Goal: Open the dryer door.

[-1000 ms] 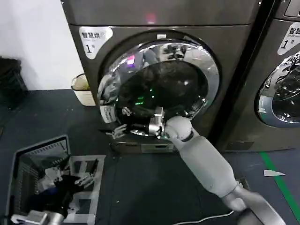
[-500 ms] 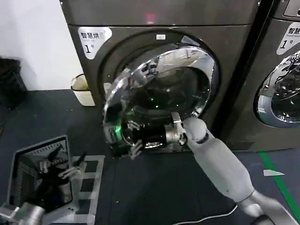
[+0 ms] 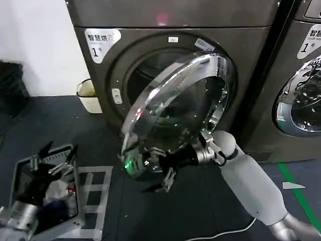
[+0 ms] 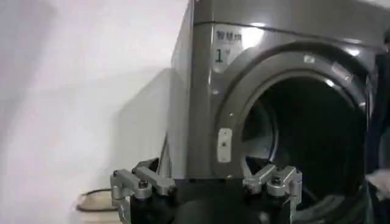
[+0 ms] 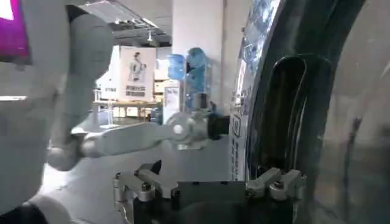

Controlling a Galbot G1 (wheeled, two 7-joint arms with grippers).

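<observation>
head cam: above, looks down at dryer (image 3: 170, 75) front | L wrist: low, near, faces dryer opening, shared w/ head | R wrist: tight against door (image 5: 304, 103) rim

Door: shiny chrome-ringed round dryer door (image 5: 304, 91), right of frame; fingers: right gripper (image 5: 207, 182), spread, bottom centre

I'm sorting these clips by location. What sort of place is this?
Probably a laundry room or laundromat mock-up: two front-loading machines side by side, the dryer with its door swung open, a second machine beside it, each with a numbered sticker.
</observation>
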